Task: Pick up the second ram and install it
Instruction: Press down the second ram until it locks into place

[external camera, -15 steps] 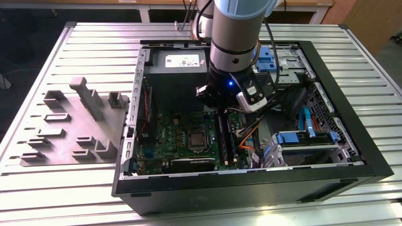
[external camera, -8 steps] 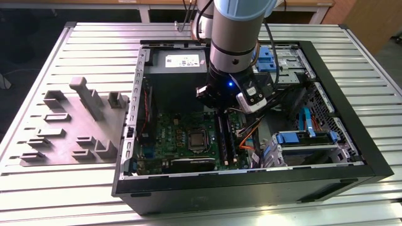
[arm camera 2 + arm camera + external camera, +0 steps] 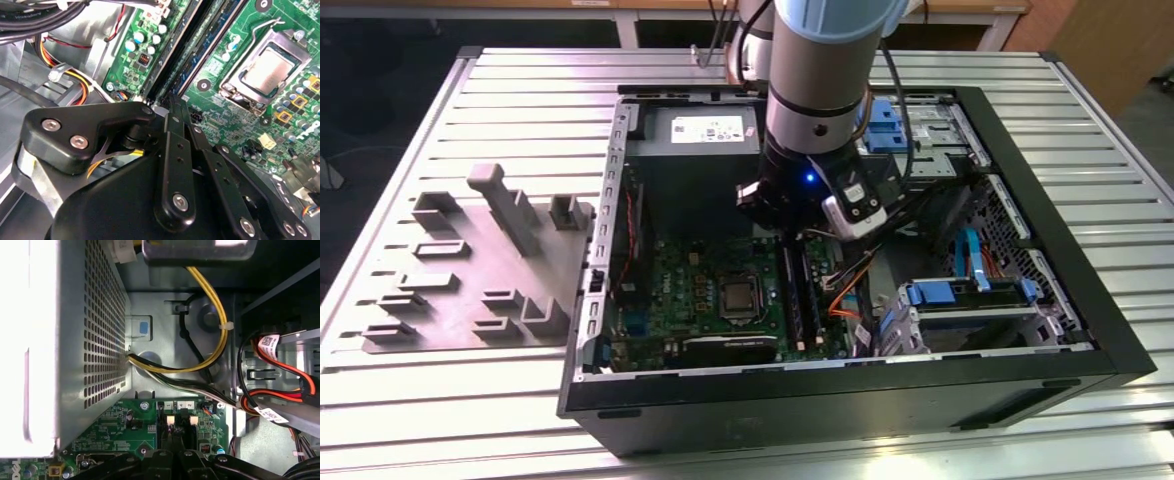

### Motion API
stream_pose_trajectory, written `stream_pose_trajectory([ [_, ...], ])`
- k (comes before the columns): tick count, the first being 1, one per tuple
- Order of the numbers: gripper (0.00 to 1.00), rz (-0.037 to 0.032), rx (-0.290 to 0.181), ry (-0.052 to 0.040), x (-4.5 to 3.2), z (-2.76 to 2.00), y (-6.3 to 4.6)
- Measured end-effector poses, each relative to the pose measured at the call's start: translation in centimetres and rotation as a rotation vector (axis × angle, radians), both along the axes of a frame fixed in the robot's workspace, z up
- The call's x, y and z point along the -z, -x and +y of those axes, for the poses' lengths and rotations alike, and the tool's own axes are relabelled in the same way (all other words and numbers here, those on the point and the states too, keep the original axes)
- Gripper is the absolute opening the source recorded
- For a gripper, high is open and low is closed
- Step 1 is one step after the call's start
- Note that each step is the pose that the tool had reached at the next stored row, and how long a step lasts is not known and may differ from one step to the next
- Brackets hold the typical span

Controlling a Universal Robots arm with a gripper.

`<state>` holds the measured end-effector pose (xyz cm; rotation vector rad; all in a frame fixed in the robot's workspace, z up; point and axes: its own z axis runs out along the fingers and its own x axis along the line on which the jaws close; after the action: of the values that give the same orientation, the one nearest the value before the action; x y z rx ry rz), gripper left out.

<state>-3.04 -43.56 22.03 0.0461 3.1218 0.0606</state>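
The black metal gripper (image 3: 172,107) is clenched above the slots; the thin flat dark second ram (image 3: 200,60) stands on edge in its slot on the glossy green board (image 3: 240,120).

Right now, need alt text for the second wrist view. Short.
The black pincer reaches down at the end of the long black memory slots on a green motherboard. Beside the slots sits the processor socket with its metal frame; yellow, red and black cables run along the grey case wall.

one computer case (image 3: 1067,330), one gripper (image 3: 172,102), perhaps two ram sticks (image 3: 801,295).
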Motion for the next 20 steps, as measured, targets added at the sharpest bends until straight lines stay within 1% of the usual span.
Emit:
stream_pose_trajectory([
  [2,0.10,0.0007,0.000,0.0015,-0.47,-0.02,0.0],
  [7,0.10,0.0007,0.000,0.0016,-1.66,-0.02,0.0],
  [9,0.10,0.0005,0.000,0.0012,-1.69,-0.02,0.0],
  [11,0.10,0.0008,0.000,0.0017,-1.71,-0.12,0.0],
  [14,0.10,0.0007,0.000,0.0017,-1.71,-0.58,0.0],
  [20,0.10,0.0007,0.001,0.0017,-1.70,-2.00,0.0],
])
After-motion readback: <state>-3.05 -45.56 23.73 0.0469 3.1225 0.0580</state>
